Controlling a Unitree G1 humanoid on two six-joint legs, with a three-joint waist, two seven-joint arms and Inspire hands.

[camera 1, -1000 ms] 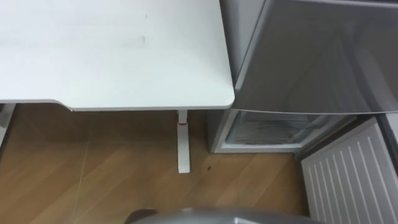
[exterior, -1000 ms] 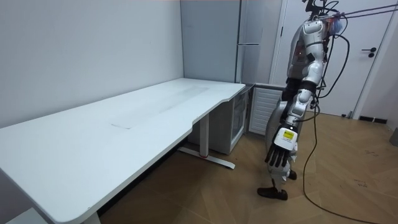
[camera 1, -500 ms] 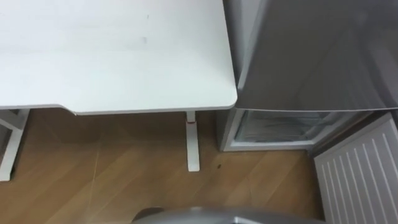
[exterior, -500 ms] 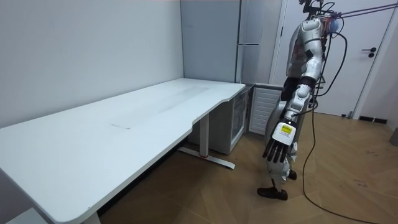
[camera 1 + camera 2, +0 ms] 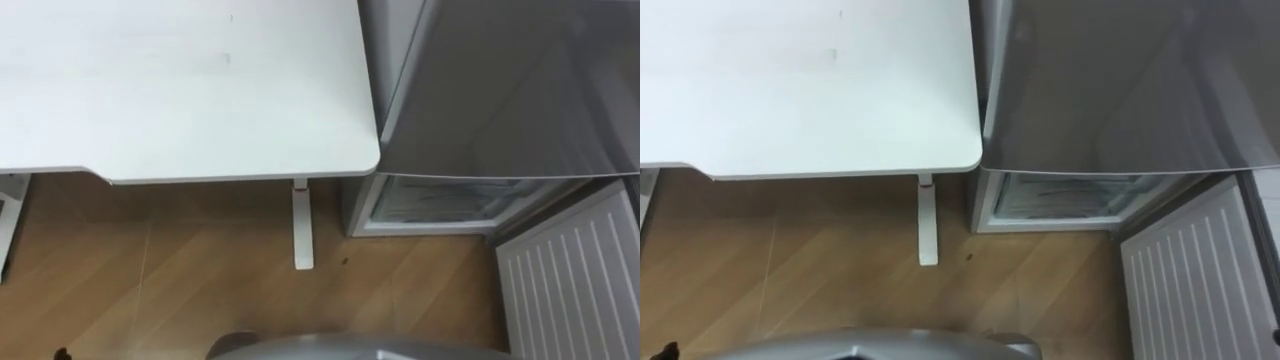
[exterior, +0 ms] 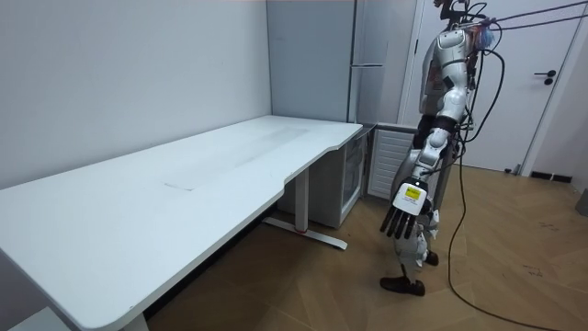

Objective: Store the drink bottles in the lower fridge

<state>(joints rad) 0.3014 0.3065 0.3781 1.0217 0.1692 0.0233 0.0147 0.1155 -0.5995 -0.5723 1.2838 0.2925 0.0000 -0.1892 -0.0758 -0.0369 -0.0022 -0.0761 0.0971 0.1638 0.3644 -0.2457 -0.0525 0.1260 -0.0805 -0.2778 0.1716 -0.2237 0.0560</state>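
Observation:
The lower fridge compartment stands open at floor level under the grey upper door, and a clear drawer front shows inside it. Its white ribbed door is swung out to the right. In the room view I stand on the wooden floor a step from the table's end, facing the fridge. My left hand hangs beside my thigh, open with straight fingers pointing down and nothing in it.
A long white table fills the left, its corner close to the fridge, with a white leg between. Wooden floor lies in front of me. A closed door is at the room view's right.
My left arm has swung forward and a little up, the hand still open. The eye view has shifted slightly with my body; table and fridge have stayed in place.

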